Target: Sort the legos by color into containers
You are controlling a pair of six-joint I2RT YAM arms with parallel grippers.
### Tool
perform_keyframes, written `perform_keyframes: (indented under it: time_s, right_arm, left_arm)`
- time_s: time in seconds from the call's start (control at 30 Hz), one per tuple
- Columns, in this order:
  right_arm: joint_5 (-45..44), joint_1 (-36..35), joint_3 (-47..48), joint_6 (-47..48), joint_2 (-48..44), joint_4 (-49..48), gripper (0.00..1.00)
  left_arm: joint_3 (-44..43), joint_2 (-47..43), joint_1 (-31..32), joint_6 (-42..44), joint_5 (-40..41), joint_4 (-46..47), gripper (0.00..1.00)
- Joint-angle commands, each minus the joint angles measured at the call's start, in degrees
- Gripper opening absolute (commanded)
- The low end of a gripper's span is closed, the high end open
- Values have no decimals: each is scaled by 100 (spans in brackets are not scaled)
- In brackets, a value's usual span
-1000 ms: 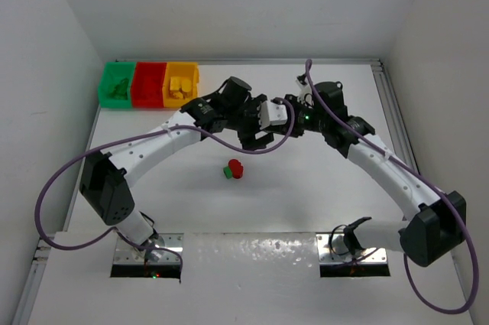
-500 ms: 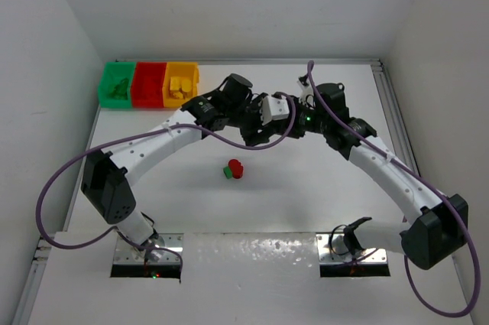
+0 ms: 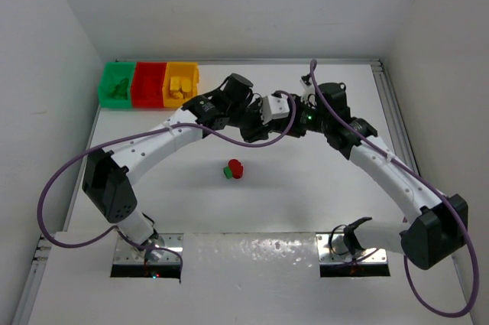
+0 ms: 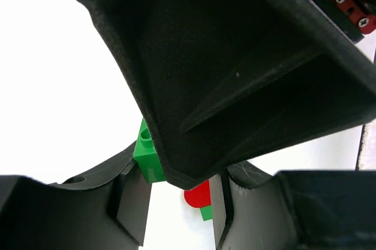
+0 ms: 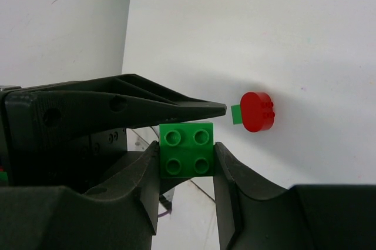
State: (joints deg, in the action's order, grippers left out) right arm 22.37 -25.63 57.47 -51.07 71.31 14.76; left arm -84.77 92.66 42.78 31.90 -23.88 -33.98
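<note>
Change: your left gripper [image 4: 175, 203] narrows around the small green studded plastic brick [image 5: 188, 150].
Right gripper [image 5: 188, 160]: clenched on that brick.
Left grip: cannot tell yet.
Meaning: likely handover, bound for the green plastic bin [image 3: 116, 66].

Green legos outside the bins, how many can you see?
2. One square green brick is pinched between the right fingers; one small green piece lies on the table against the red round piece. Others may be hidden.

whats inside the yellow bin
Yellow bricks lie in the yellow bin. Their number, and anything covered beneath them, cannot be made out from the top view.
</note>
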Motion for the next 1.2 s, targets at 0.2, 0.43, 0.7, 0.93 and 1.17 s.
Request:
perform_keyframes:
  time_s: [0.2,0.43,0.7,0.93,1.17]
  right_arm:
    - [66,-74,-61,88,-29,-88,0]
    - [4,-83,-87,62,-91,-88,0]
    - [4,-83,-69,44,-108,-88,0]
    - [13,-83,-122,35,-108,-88,1]
    - [-575,-65,70,280,-258,525,65]
  left_arm:
    - [-355,-20,55,-395,-196,339,3]
    - [-400,-38,55,-527,-223,321,62]
    - [-426,-3,55,-483,-275,313,32]
    - [-444,15,55,-685,-425,374,0]
    - [-23,-152,55,-378,-100,242,0]
